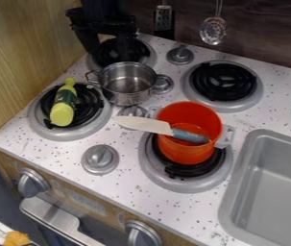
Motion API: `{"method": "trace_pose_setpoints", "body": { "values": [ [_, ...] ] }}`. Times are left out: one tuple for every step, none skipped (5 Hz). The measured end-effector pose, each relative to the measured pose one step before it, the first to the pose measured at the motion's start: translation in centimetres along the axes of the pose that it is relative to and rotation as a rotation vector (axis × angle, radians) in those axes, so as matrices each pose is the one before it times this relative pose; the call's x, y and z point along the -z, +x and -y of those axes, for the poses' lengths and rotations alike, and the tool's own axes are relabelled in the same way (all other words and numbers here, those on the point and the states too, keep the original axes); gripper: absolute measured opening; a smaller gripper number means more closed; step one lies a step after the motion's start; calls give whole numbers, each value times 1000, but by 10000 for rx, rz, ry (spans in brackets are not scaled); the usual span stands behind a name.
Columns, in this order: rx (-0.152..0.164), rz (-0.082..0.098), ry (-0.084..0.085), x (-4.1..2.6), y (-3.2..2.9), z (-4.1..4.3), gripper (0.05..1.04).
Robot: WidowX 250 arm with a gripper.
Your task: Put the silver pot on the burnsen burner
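Nearest is a gray knob (142,234) on the stove front. Beyond, an orange pot (189,151) with a knife (142,123) across its rim and a green bottle (64,105) occupy burners. The silver pot (127,85) sits among them on the counter (129,168). Behind it hangs the pincer (106,24), open.

Soft, bright light on the counter (123,178) — small glints on the silver pot (126,98)
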State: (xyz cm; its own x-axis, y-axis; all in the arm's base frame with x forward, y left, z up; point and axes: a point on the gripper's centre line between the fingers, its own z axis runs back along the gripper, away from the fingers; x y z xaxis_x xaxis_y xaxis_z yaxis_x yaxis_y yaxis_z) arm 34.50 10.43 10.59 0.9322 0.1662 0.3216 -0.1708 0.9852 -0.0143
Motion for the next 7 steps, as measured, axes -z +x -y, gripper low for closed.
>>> {"method": "trace_pose_setpoints", "body": {
  "values": [
    [61, -386, -176, 1037, -629, 215, 1001],
    [1944, -325, -1444, 206, -300, 979, 1001],
    [2019, 67, -880, 63, 594, 665, 1001],
    [2310, -332, -1004, 466, 266, 566, 1001],
    [2307, -874, 125, 680, -302, 760, 1001],
    [1094, -302, -77, 1403, 503, 1287, 1001],
    [59, -144, 359, 1039, -121, 76, 1001]
  ]
}}
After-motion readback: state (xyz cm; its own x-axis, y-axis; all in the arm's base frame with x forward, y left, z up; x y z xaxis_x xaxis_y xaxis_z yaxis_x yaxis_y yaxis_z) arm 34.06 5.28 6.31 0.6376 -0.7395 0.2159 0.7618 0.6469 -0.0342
